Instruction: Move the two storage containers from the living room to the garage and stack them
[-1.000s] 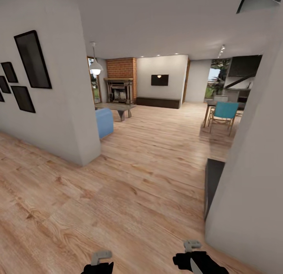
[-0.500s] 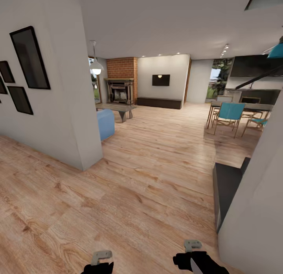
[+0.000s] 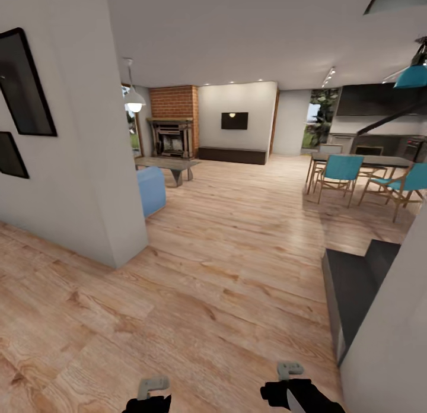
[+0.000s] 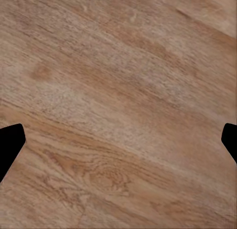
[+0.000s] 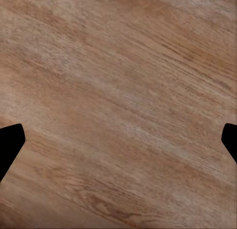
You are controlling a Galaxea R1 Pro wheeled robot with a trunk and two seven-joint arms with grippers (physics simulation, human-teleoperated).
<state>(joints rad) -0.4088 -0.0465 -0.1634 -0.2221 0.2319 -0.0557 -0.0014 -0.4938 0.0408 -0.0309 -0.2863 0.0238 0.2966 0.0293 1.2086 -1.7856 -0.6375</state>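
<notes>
Much of what was seen was light wood-plank floor point(image 3: 225, 264), running unbroken from under the robot towards the living room point(image 3: 201, 158) ahead, which suggests a stretch of travel rather than handling. A pale wall corner point(image 3: 89, 164) with dark frames was passed close on the left, and another pale wall point(image 3: 391, 342) crowded the right, so the route was judged to lie through the gap between them. Further in, a brick fireplace point(image 3: 172, 113), a wall TV point(image 3: 234, 121) above a long dark cabinet point(image 3: 231, 155), a blue sofa end point(image 3: 151, 190) and a grey low table point(image 3: 169, 164) were made out; teal chairs point(image 3: 341, 172) stood to the right. The two storage containers could not be made out from here. The left gripper point(image 4: 118, 145) and right gripper point(image 5: 118, 145) were held low over bare planks, each spread wide with nothing between the tips, presumably kept ready for the first bin.
</notes>
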